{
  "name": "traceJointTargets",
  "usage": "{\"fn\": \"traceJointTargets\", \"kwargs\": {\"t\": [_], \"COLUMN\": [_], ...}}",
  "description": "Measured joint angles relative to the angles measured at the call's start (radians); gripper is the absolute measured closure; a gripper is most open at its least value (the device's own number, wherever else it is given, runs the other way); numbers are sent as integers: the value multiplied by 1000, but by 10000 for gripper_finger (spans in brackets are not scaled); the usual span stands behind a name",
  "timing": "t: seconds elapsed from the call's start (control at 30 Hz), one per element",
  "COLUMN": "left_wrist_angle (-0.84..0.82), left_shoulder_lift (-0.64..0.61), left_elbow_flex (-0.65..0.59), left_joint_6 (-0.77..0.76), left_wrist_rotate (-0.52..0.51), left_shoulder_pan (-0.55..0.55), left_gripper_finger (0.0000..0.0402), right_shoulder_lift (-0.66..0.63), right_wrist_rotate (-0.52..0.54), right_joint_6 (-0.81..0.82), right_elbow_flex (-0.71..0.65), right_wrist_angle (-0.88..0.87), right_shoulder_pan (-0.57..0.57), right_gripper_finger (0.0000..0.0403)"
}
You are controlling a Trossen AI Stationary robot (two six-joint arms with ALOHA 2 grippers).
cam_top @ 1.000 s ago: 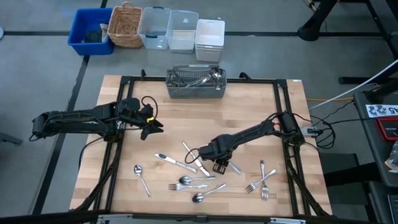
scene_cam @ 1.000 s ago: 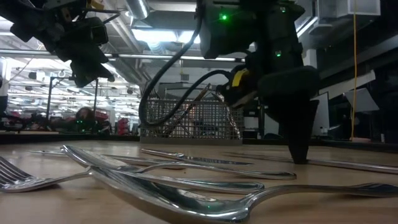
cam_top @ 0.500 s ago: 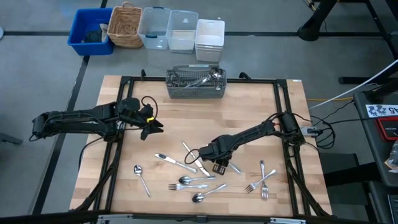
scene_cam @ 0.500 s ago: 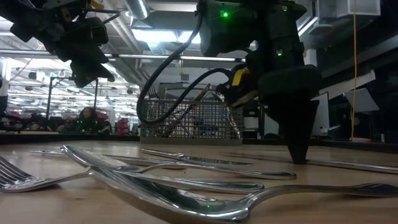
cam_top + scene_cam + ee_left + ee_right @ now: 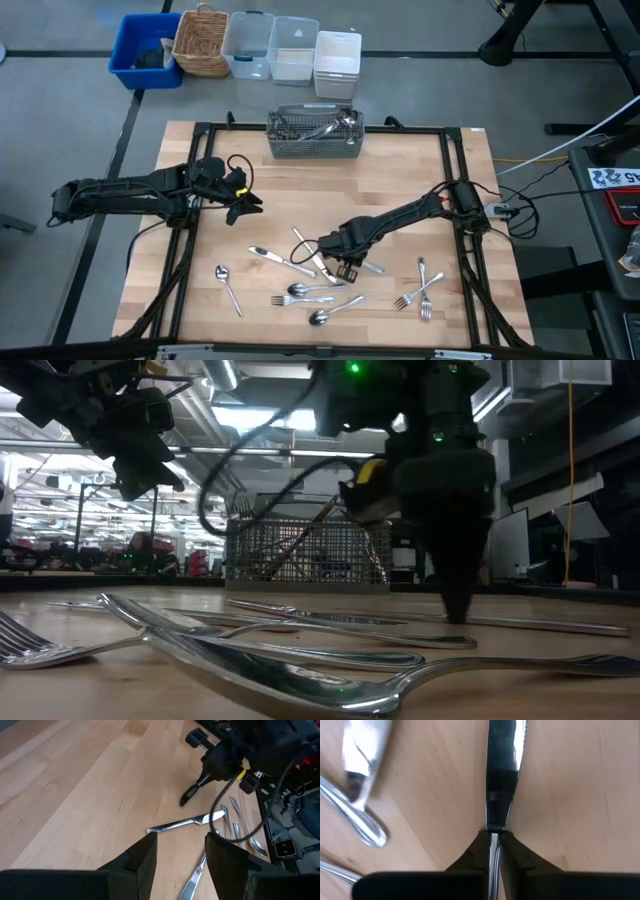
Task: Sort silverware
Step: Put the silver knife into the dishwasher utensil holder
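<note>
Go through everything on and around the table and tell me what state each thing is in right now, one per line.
Right gripper: down at the table, shut on a table knife.
Table knife: flat on the wood, pinched edge-on between the fingers.
Left gripper: raised over the table, open, holding nothing.
Wire basket: upright, some silverware inside.
Loose forks and spoons: lying flat, scattered.

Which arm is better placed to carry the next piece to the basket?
The right. The right gripper is down on the table, shut on a table knife among the scattered silverware. The left gripper hangs open above bare wood, holding nothing. The wire-mesh basket sits at the table's far edge.
</note>
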Motion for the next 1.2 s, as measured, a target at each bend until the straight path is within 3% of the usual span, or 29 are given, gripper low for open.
{"fn": "traceJointTargets", "kwargs": {"t": [0.93,1.2], "left_wrist_angle": [21,142], "left_shoulder_lift": [0,0], "left_elbow_flex": [0,0], "left_joint_6": [-42,-82], "left_wrist_rotate": [-17,-23], "left_shoulder_pan": [0,0], "left_gripper_finger": [249,249], "right_shoulder_lift": [4,9], "right_wrist_rotate": [14,71], "right_joint_6": [26,22], "right_elbow_flex": [1,4], "right_wrist_angle": [272,420], "right_shoulder_pan": [-197,-264], "right_gripper_finger": [371,372]}}
